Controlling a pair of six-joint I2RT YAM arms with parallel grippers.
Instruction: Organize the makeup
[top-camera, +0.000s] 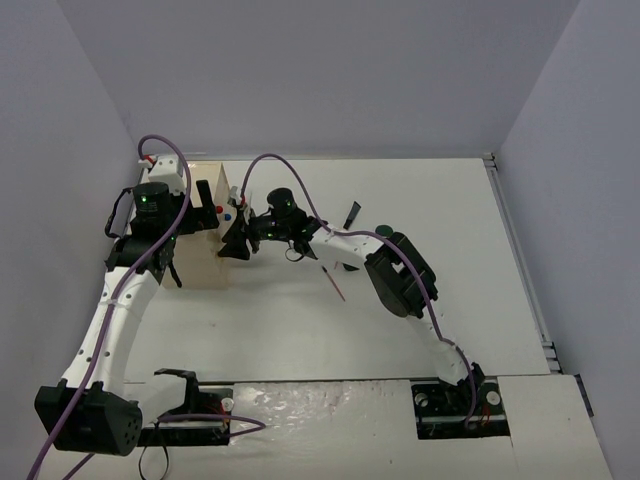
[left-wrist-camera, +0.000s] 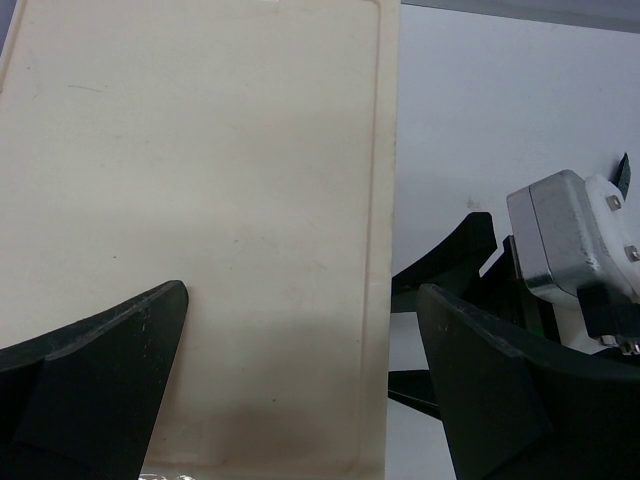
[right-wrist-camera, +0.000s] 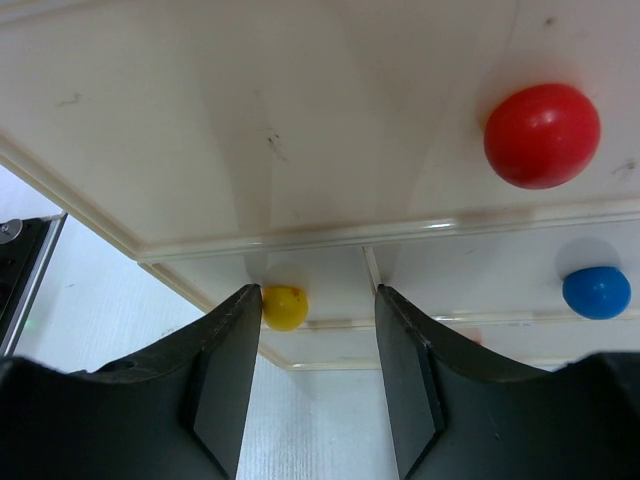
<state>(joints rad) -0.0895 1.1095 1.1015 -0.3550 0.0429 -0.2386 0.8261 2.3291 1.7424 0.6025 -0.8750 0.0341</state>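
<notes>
1. While both arms reach toward the back left of the tabletop (top-camera: 450, 220), a big beige box (top-camera: 207, 262) stands there between them.
2. The left gripper (left-wrist-camera: 302, 290) hangs over the box with its two fingers wide apart and nothing between them.
3. One of its fingers is over the plain flat side of the box. The other is past the box's edge, over the white tabletop.
4. The right gripper (right-wrist-camera: 320, 292) points at the side of the box that has round knobs. Its fingers are apart too.
5. A yellow knob (right-wrist-camera: 284, 307) shows in the gap between those fingers, right next to one of them. I cannot tell if that finger touches it. The other finger is clear of it, so the gripper is not squeezing the knob.
6. A red knob (right-wrist-camera: 542, 135) and a blue knob (right-wrist-camera: 596, 292) sit off to one side of the right gripper, the red one above the blue one in the wrist view.
7. A thin pink pencil (top-camera: 335, 283) lies flat on the tabletop, to the right of the box and just beside the right arm. It is apart from both grippers.
8. A black tube (top-camera: 353, 213) lies farther back on the tabletop, near the right arm and apart from the pencil.
9. The left wrist view also shows a grey and white part of the right arm beside the box.
</notes>
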